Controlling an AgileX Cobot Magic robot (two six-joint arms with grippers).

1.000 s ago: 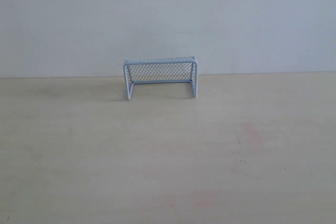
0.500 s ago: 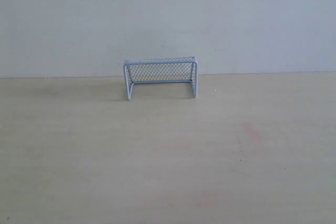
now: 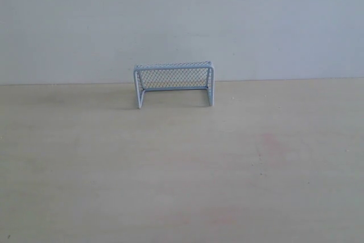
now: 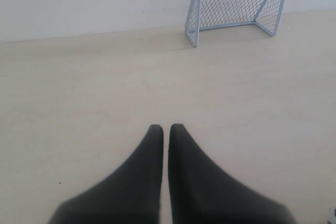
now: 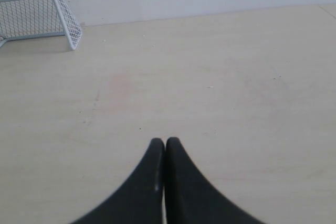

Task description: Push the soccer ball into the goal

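Finding: the left pincer [image 4: 166, 129] and the right pincer [image 5: 165, 142] are both pressed together, gripping nothing, low over the worktop [image 3: 85, 157]. Held so, each is judged fit to serve as a blunt pusher. The goal [image 3: 173, 83] stands well ahead of both tips, mouth facing them. The soccer ball [image 4: 332, 214] shows only as an edge sliver beside the left pincer, behind its tips.

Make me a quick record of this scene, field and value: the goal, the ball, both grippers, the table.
goal: upright on the table by the wall, open mouth toward the exterior camera, no ball inside
soccer ball: apparently just a sliver at the left wrist view's edge; not in the exterior view
left gripper: shut, holding nothing
right gripper: shut, holding nothing
table: pale wood
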